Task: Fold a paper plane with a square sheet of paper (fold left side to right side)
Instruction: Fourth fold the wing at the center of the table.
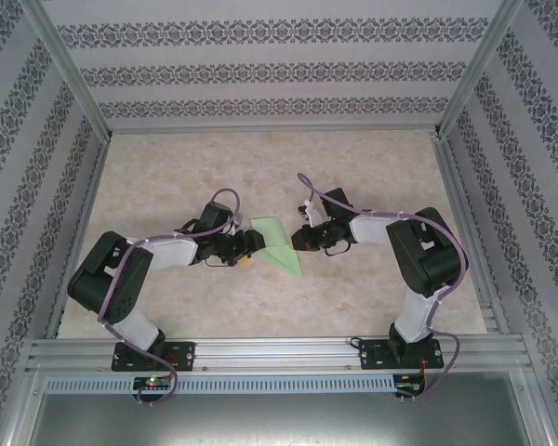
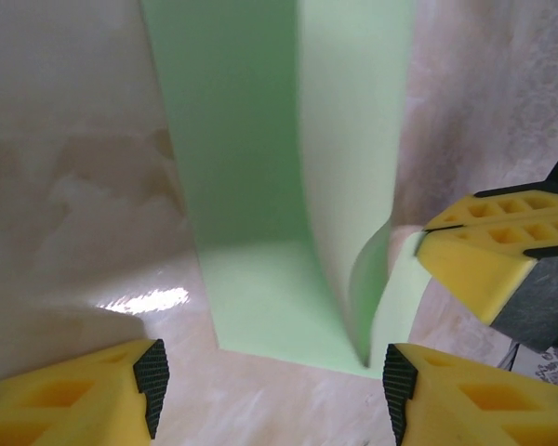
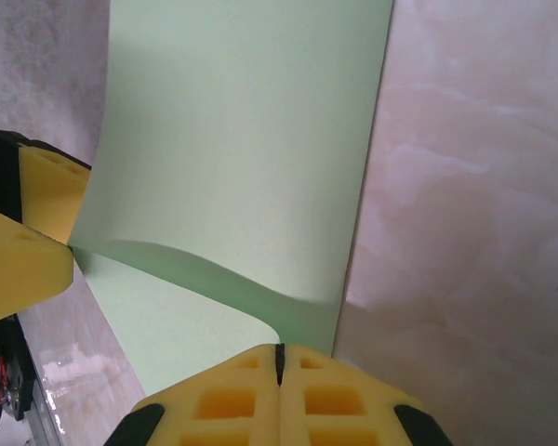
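Note:
The light green square sheet of paper [image 1: 275, 243] lies partly folded on the table between my two grippers. My right gripper [image 1: 298, 240] is shut on the edge of a raised flap, which curls up off the lower layer [image 3: 167, 325] in the right wrist view, jaws [image 3: 279, 358] pressed together. My left gripper [image 2: 272, 381] stands open just short of the sheet's near edge [image 2: 260, 316], one finger on each side, touching nothing. The right gripper's yellow fingers [image 2: 484, 265] pinch the curled flap at the right of the left wrist view.
The marbled table top [image 1: 260, 177] stretches back behind the paper. Aluminium rails [image 1: 279, 351] run along the front and up the sides, and patterned walls [image 1: 270, 70] close the cell in. Both arm bases sit at the near edge.

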Controlling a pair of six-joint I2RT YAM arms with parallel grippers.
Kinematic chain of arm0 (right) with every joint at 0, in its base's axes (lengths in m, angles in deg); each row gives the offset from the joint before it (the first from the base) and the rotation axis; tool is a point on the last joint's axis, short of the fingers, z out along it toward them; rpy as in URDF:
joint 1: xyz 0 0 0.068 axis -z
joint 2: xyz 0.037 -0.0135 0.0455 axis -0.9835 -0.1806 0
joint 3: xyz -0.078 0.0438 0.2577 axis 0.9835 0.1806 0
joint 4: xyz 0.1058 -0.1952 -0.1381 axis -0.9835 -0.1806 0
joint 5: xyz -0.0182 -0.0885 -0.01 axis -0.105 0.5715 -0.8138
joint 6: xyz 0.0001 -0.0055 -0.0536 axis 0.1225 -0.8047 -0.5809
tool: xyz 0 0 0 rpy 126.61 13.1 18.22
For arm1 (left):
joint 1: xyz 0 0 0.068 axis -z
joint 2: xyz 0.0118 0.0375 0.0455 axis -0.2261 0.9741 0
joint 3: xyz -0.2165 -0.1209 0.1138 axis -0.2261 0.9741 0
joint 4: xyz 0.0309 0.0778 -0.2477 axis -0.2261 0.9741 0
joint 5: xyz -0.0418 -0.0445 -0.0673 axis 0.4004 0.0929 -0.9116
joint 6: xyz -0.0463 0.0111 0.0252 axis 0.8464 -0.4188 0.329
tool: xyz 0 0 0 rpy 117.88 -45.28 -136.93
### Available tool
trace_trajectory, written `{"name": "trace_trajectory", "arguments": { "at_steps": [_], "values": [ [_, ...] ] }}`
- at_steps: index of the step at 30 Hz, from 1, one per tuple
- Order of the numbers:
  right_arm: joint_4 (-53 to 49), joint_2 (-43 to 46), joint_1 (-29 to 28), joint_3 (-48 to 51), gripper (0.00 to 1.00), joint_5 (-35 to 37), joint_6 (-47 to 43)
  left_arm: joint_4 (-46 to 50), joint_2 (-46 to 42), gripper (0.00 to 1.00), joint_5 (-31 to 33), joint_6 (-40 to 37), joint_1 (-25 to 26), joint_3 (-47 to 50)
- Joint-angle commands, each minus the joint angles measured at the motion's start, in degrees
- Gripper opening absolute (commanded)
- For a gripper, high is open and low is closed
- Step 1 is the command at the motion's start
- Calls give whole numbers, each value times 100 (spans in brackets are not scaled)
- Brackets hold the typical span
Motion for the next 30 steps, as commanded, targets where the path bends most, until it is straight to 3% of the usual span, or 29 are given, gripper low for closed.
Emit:
{"name": "trace_trajectory", "arguments": {
  "at_steps": [1,5,9,12,16,19,25,30],
  "values": [
    [-56,126,53,-52,2,-67,-64,-403,148,63,-155,157,105,-265],
    [-50,126,56,-41,2,-79,-80,-593,348,57,-216,233,149,-424],
    [-14,169,63,-4,5,-82,-64,-624,565,44,-239,261,190,-608],
    [-49,408,70,81,17,148,-86,-737,631,37,-291,324,206,-670],
    [-243,1127,73,295,38,792,-232,-749,574,35,-287,354,215,-695],
    [-580,1721,-22,448,46,1373,-469,-757,557,35,-310,435,216,-703],
    [-880,2595,-957,870,54,2485,-732,-784,552,35,-288,634,220,-723],
    [-572,2421,-1941,1085,57,3624,-635,-784,552,34,-283,753,219,-780]
  ]
}}
